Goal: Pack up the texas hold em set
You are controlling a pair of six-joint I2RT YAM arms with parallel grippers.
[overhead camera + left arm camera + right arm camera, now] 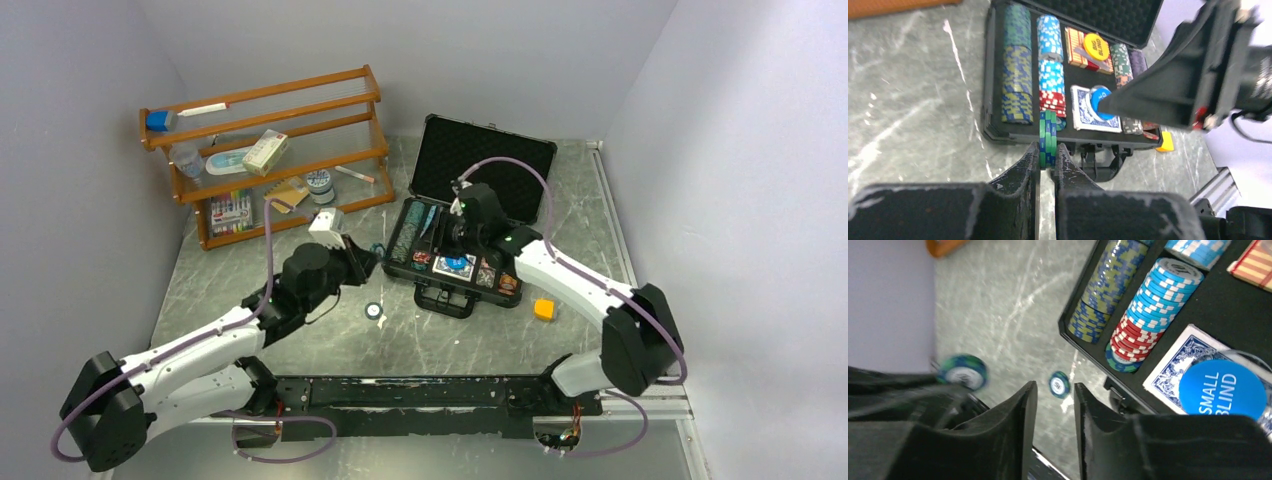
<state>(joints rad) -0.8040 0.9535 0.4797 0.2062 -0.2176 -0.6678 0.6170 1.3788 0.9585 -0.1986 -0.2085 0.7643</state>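
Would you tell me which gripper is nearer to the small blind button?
Right. The right gripper hangs at the small blind button inside the case; the left gripper, holding green chips, sits outside it, to its left.

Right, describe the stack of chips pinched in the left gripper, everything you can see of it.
The green chips are a small stack, green with blue edge stripes, plastic-looking. They stand on edge, faces clamped by the shut left gripper, upper part sticking out. They sit close to the rim of the open black case; whether they touch it cannot be told.
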